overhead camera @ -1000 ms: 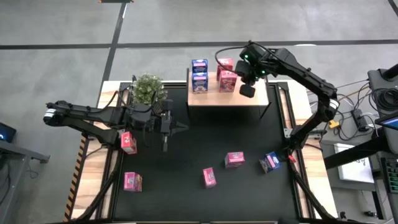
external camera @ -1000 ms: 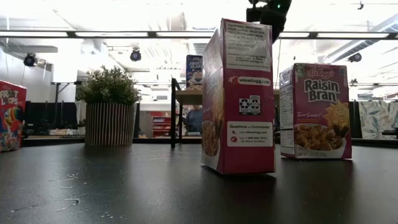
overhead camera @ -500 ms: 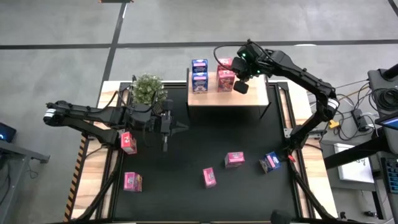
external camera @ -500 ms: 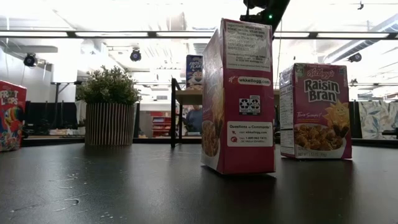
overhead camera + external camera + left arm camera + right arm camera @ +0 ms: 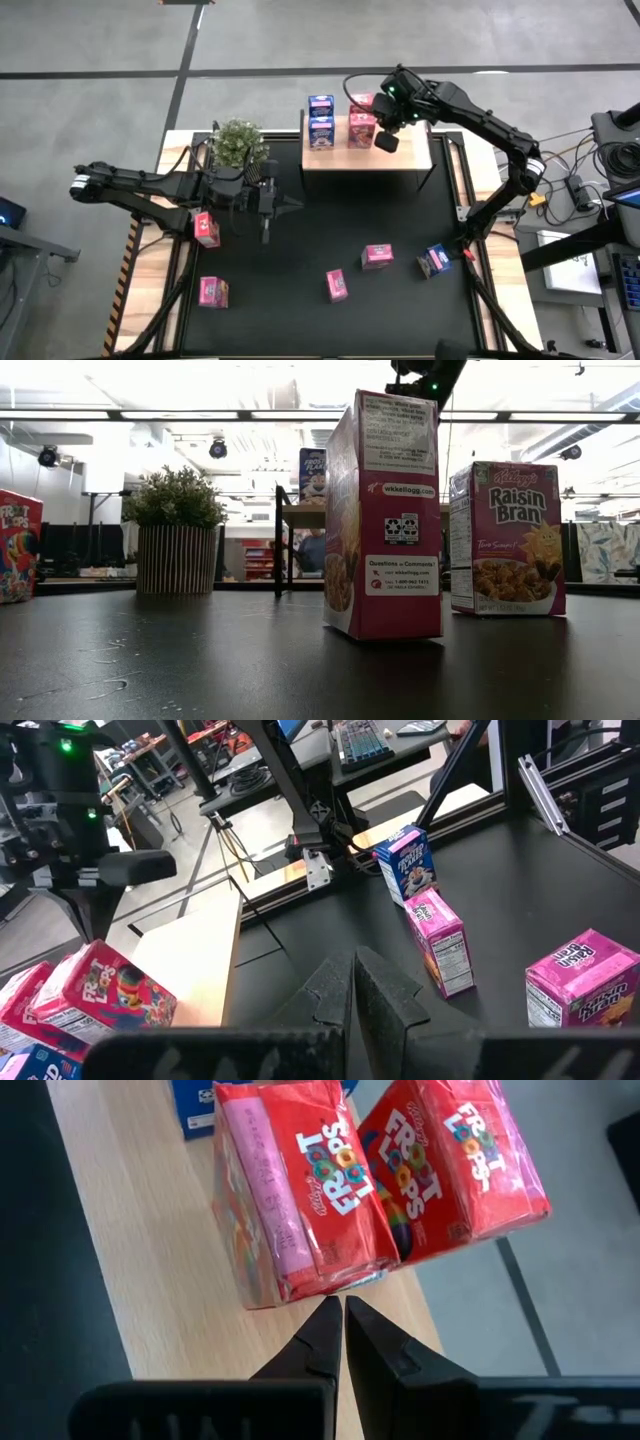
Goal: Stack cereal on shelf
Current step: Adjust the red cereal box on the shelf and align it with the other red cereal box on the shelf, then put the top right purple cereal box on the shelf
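Note:
The shelf [image 5: 405, 160] is a pale wood board at the table's far edge. On it stand two blue cereal boxes [image 5: 320, 130] and two red Froot Loops boxes [image 5: 362, 103], one behind the other. My right gripper [image 5: 385, 140] is shut and sits just right of the nearer red box [image 5: 300, 1200]. My left gripper [image 5: 267, 212] is shut and waits over the table's left half. Several more boxes stand on the black tabletop: pink ones [image 5: 377, 256], [image 5: 337, 285], [image 5: 207, 228], [image 5: 213, 291] and a blue one [image 5: 434, 260]. My right gripper's shut fingertips [image 5: 325, 1320] reach the bottom edge [image 5: 330, 1287] of the nearer red box's right-hand side, coming slanting down from the table's right. Whether they press the box or stop just short, I cannot tell. The box stands upright on the shelf board.
A green potted plant [image 5: 238, 142] stands at the far left, beside my left arm. In the low view a pink box [image 5: 385, 515] and a Raisin Bran box [image 5: 505, 538] stand close in front. The shelf's right half [image 5: 415, 150] is bare wood.
My right gripper has moved toward the table's left and slightly toward the far edge, along the shelf up to the nearer red box, staying shut. It has kept still for the last half second.

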Robot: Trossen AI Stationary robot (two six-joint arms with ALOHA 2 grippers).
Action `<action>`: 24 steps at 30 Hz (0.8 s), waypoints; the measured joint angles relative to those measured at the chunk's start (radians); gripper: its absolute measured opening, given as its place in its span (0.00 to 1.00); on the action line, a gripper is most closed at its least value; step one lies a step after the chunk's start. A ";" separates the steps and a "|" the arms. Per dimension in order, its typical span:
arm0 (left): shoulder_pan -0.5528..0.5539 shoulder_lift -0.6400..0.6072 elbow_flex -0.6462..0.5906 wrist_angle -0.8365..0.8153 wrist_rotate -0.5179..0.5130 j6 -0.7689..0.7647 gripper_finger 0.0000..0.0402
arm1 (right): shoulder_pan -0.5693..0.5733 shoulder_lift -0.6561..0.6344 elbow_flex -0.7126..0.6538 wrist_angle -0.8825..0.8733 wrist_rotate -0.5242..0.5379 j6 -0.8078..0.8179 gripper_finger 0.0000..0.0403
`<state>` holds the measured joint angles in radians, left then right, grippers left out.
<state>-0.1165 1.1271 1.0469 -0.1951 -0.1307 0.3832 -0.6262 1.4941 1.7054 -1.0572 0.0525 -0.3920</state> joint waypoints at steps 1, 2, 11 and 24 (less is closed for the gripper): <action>0.000 0.000 0.000 0.000 0.000 0.000 0.00 | 0.000 -0.001 0.000 -0.001 0.000 0.000 0.02; 0.000 0.000 0.000 0.000 0.000 0.000 0.00 | 0.000 -0.004 0.000 -0.002 0.001 0.000 0.02; 0.000 0.000 -0.011 0.001 0.007 -0.054 0.00 | 0.066 -0.096 0.003 -0.061 -0.017 0.091 0.02; -0.010 0.013 -0.056 0.031 0.020 -0.161 0.00 | 0.536 -0.363 -0.406 0.221 -0.103 0.344 0.02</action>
<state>-0.1261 1.1397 0.9913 -0.1645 -0.1108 0.2225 -0.0903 1.1308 1.2992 -0.8364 -0.0505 -0.0483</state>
